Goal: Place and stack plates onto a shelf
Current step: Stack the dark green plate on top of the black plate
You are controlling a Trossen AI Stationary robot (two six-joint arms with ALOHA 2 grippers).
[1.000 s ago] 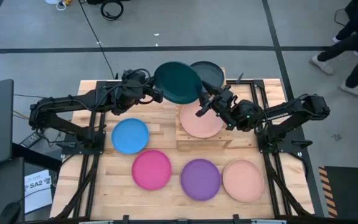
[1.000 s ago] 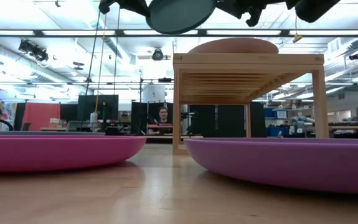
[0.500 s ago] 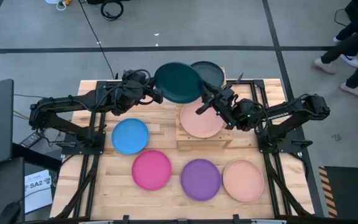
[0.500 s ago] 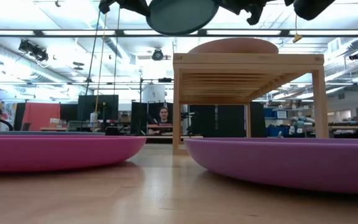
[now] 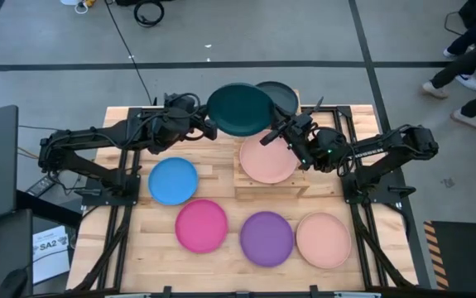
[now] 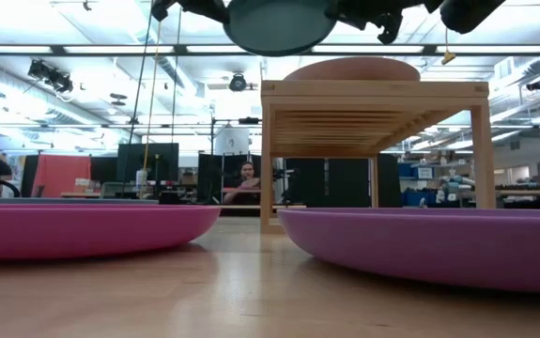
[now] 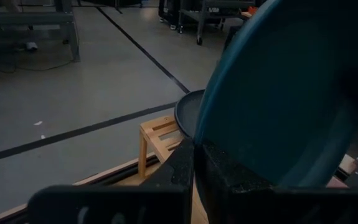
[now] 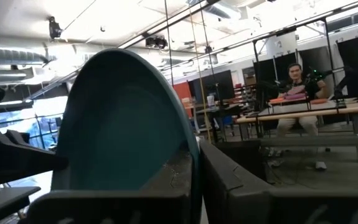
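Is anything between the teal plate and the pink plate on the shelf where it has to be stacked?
Nothing visible. The teal plate hangs above the shelf, gripped by the left gripper and the right gripper at opposite rims. The pink plate lies bare; the dark grey plate sits behind.

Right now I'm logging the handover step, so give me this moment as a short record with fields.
held plate: teal plate, lifted above the table's far side
left gripper: shut on the teal plate's left rim
right gripper: shut on its right rim
shelf: carries one salmon plate on its near tier, a dark grey plate at its far end
on table: blue plate, magenta plate, purple plate, second salmon plate
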